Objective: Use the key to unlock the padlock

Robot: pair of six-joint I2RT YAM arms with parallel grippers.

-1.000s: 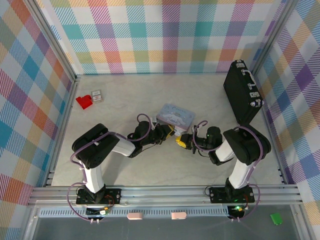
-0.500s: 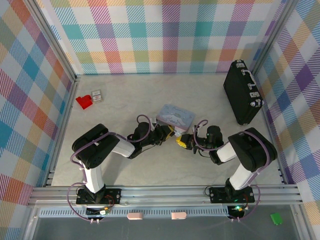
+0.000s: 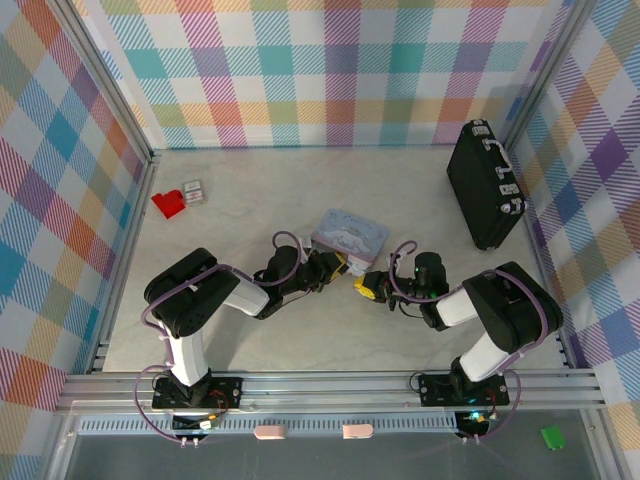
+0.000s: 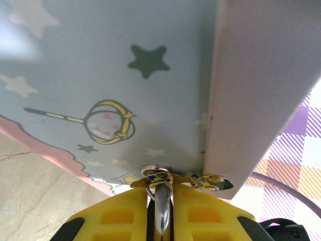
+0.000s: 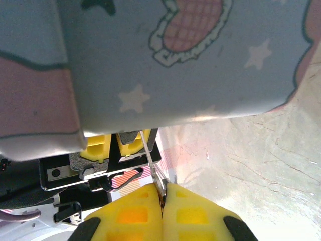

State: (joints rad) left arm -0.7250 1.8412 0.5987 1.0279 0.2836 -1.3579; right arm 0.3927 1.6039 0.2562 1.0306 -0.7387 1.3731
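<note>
In the left wrist view my left gripper is shut on the padlock. A silver curved part and a thin brass edge stick out between the yellow pads, pressed against the pastel cartoon tin. In the right wrist view my right gripper is shut on the key, whose thin blade points up toward the left gripper's yellow fingers under the tin's edge. Seen from above, the left gripper and the right gripper meet tip to tip at the front of the tin.
A black briefcase stands at the back right by the wall. A red plastic piece and a small card lie at the back left. Checked walls enclose the table on three sides.
The right arm's upper links have swung right and toward the near edge, and its gripper has slid slightly nearer. The left arm and the tin have not moved.
</note>
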